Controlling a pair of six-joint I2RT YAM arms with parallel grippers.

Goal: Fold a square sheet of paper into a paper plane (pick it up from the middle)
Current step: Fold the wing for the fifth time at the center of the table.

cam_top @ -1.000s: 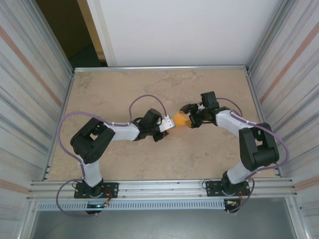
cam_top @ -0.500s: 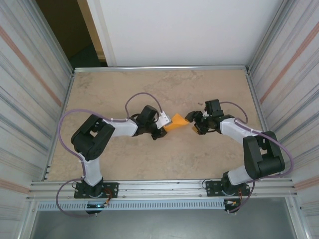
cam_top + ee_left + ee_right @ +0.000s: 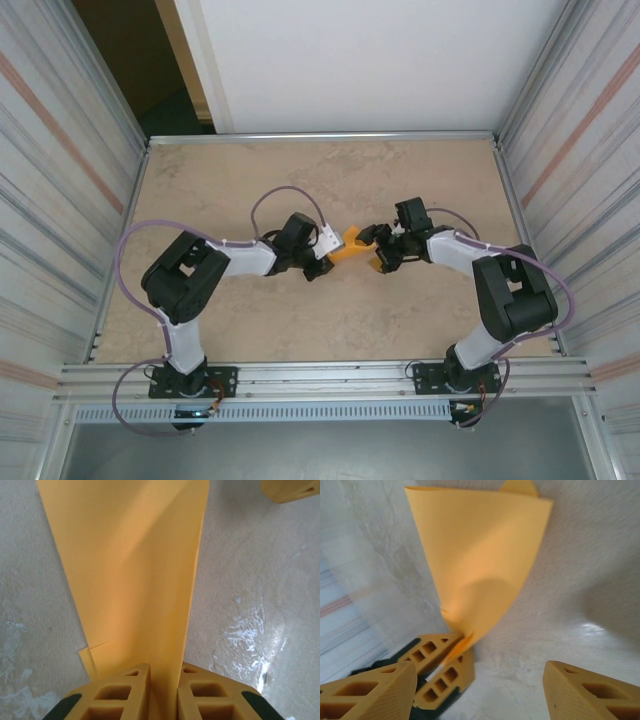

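The orange sheet of paper [image 3: 345, 248] is folded into a narrow, pointed paper-plane shape [image 3: 130, 570] and hangs just above the middle of the table. My left gripper [image 3: 328, 253] is shut on its narrow end [image 3: 164, 672], with the wider part fanning away from the fingers. In the right wrist view the paper [image 3: 480, 550] curls like a cone, and the left gripper [image 3: 459, 644] pinches its tip. My right gripper [image 3: 374, 250] is open just right of the paper, its jaws [image 3: 480, 685] wide apart with nothing between them. One right fingertip [image 3: 287, 489] shows past the paper.
The beige marbled table [image 3: 330, 180] is boxed in by striped walls on the left [image 3: 70, 200] and right [image 3: 580, 180]. A metal rail [image 3: 330, 380] runs along the near edge, and a white panel [image 3: 360, 60] stands at the back.
The right gripper backed off to the right, then came back left toward the paper, its jaws slightly wider. The left gripper kept hold of the paper and shifted slightly left.
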